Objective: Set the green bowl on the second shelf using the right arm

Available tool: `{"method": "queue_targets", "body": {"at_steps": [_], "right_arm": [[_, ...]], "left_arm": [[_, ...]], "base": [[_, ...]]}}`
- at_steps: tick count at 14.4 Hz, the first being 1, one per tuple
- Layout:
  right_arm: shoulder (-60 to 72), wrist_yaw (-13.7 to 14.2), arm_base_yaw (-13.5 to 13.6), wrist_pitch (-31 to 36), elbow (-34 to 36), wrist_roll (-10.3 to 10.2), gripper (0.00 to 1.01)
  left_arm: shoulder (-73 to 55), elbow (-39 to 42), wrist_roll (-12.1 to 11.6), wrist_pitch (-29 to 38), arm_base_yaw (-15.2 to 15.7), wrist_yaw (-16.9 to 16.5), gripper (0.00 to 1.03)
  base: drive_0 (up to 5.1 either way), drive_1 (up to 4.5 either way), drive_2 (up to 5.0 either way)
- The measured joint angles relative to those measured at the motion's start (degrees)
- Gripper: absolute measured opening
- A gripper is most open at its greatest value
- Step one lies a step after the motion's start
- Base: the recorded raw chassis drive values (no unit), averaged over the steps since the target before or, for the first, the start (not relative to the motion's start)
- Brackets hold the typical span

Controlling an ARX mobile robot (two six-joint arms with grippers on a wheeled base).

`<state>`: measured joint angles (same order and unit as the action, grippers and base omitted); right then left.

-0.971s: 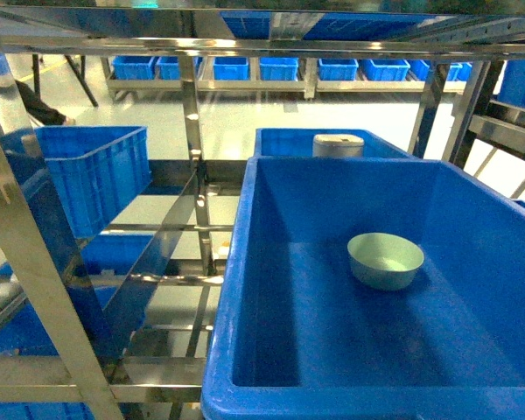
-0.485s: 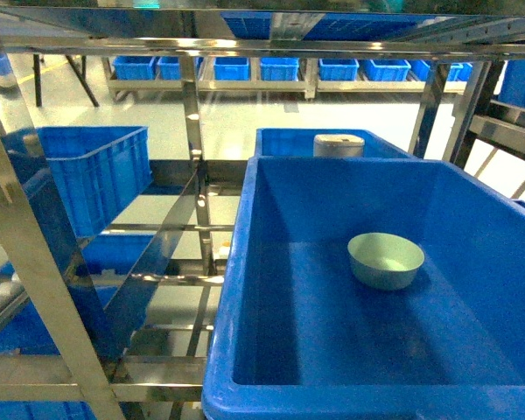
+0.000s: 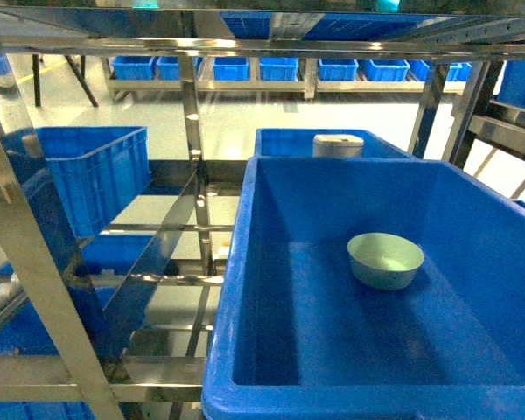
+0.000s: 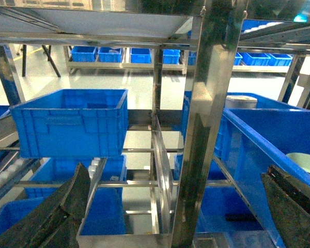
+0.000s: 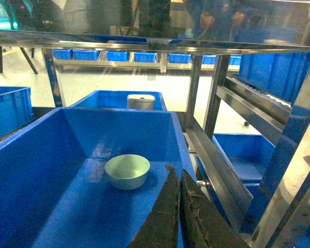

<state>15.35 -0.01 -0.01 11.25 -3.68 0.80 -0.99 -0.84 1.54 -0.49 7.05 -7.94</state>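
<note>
The pale green bowl (image 3: 385, 261) sits upright on the floor of the large blue crate (image 3: 271, 350) that fills the second shelf of the steel rack. The right wrist view shows the same green bowl (image 5: 127, 171) to the left of my right gripper (image 5: 176, 173), apart from it; the two dark fingers are pressed together with nothing between them. A sliver of the bowl (image 4: 306, 161) peeks out at the right edge of the left wrist view. My left gripper (image 4: 175, 181) is open, its fingers spread wide, facing a steel upright (image 4: 204, 129). Neither gripper appears in the head view.
A white cylindrical container (image 3: 338, 144) stands in a second blue crate behind the large one. Another blue crate (image 3: 87, 175) sits on the left rack section. Shiny steel uprights (image 3: 35, 271) and cross rails frame the shelves. More blue crates line the far wall.
</note>
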Motion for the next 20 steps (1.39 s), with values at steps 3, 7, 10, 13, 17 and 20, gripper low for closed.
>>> {"method": "queue_targets", "body": {"at_steps": [3,7,10,13,17,20], "right_arm": [[-2.93,0.02,0.00,-1.44,0.94,0.00,0.02],[-15.08,0.00,0.00,-11.52,2.89,0.00,0.02],[-15.08,0.00,0.00,-11.52,2.89,0.02,0.31],[-15.08,0.02,0.00,-11.52,2.89,0.02,0.42],[-15.08,0.00,0.00,-11.52,2.89,0.02,0.53],[-15.08,0.00,0.00,-11.52,2.89,0.00,0.86]], "left_arm": [[0.00,0.00,0.00,0.00,0.00,0.00,0.98],[0.02,0.00,0.00,0.00,0.00,0.02,0.98],[0.02,0.00,0.00,0.00,0.00,0.00,0.98],[0.02,0.00,0.00,0.00,0.00,0.00,0.98],[0.02,0.00,0.00,0.00,0.00,0.02,0.98],[0.02,0.00,0.00,0.00,0.00,0.00,0.98]], "base": [[0.0,0.00,0.0],[0.0,0.00,0.0],[0.0,0.00,0.0],[0.0,0.00,0.0],[0.0,0.00,0.0],[0.0,0.00,0.0]]}}
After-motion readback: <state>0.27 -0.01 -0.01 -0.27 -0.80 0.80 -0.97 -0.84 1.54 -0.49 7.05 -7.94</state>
